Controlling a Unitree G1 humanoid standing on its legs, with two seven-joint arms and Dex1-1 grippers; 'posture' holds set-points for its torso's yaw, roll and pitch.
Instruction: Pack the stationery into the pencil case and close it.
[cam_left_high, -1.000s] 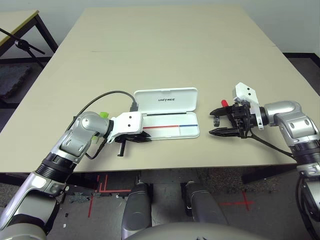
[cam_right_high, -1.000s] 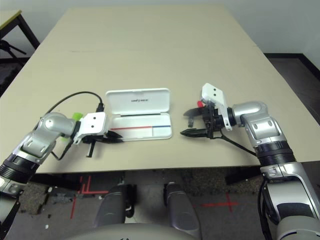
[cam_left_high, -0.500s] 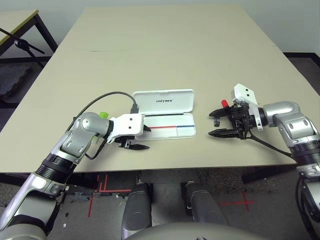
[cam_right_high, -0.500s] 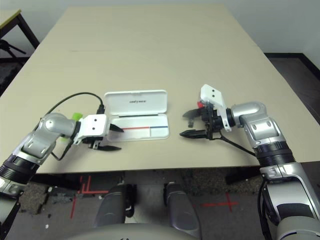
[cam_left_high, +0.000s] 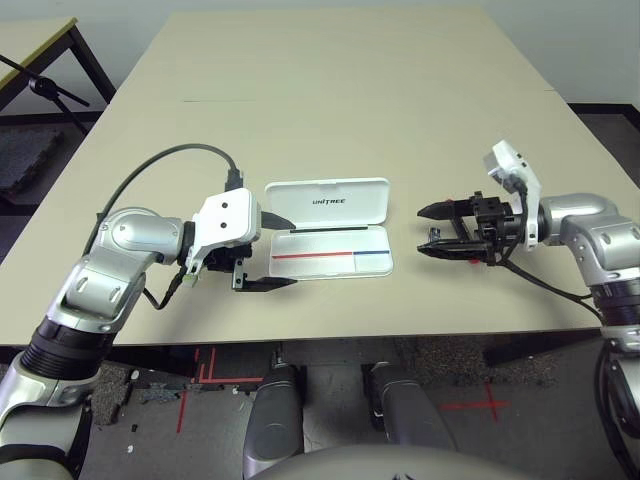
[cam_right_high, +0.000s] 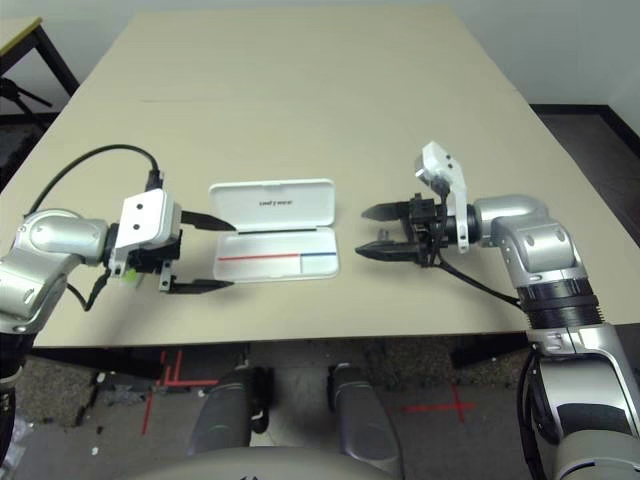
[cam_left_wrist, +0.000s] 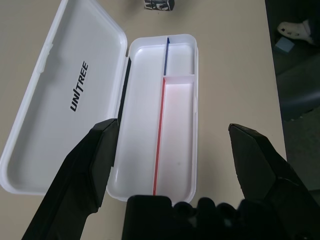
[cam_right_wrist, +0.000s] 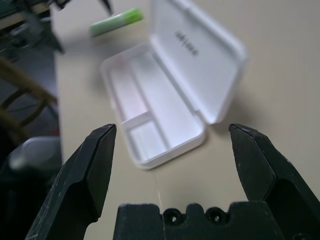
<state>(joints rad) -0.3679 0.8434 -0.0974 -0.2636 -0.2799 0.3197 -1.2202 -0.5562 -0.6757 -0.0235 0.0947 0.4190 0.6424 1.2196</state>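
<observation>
Left wrist view: the pencil case (cam_left_wrist: 150, 125) lies open and empty on the table (cam_left_high: 330, 110), lid tilted up beside its tray.

The light-green stick (cam_right_wrist: 116, 22) lies on the table off the case's end nearest the left arm, and a tiny dark block (cam_left_wrist: 159, 4) sits just beyond the opposite end. The left gripper (cam_left_high: 268, 252) hovers beside the case's left end, jaws spread wide and holding nothing, pointing across toward the case and tilted down. The right gripper (cam_left_high: 436, 229) hangs near the case's other end, also wide apart and empty, aimed back at the case almost level. For the next pick, the left arm should probably swing away from the case to the green stick, straddle its narrow sides, and close squarely before lifting.
</observation>
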